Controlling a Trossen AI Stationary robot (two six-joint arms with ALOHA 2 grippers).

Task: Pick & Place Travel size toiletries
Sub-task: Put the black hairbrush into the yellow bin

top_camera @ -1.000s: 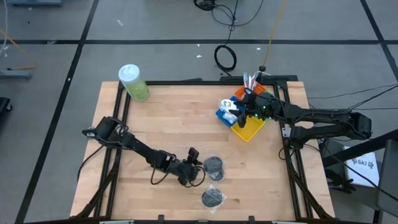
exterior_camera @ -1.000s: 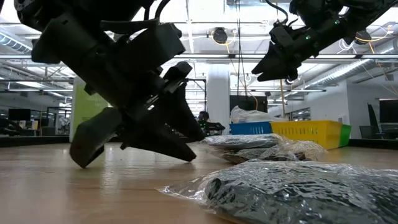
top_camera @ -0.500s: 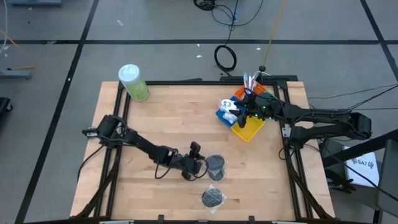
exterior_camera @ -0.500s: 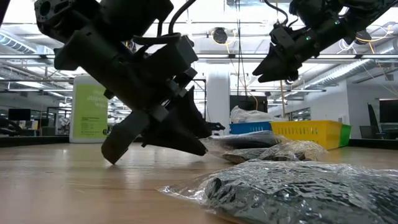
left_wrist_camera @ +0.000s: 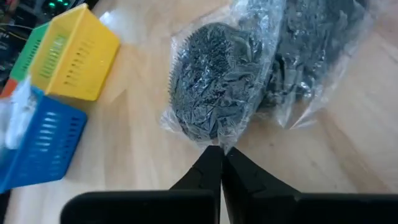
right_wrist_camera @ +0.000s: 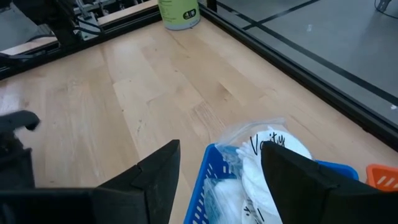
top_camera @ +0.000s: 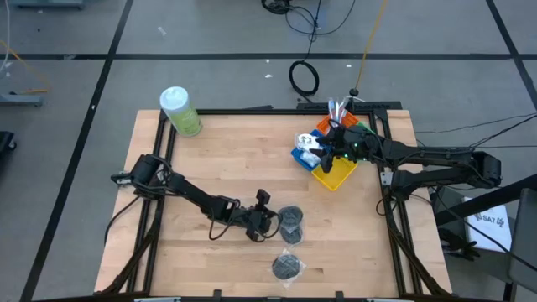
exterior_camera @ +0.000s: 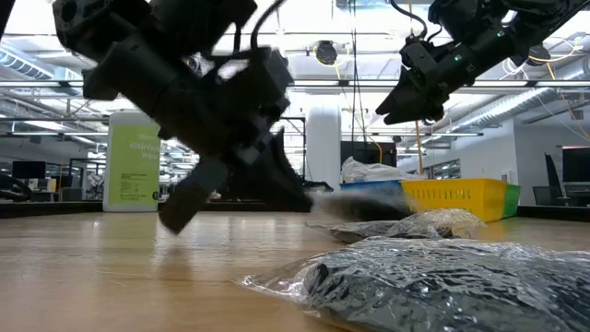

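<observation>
Grey floor (top_camera: pixel 210 33) crossed by dark lines, with a coiled black cable (top_camera: pixel 304 77) just beyond the desk's far edge. Pale wood desk (top_camera: pixel 235 159) in a black frame. Past it, at desk height: white column (exterior_camera: pixel 324 148), ceiling pipes, bright strip lights, monitors along the walls.

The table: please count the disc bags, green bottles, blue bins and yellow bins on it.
Disc bags: 3
Green bottles: 1
Blue bins: 1
Yellow bins: 1
Total: 6
</observation>
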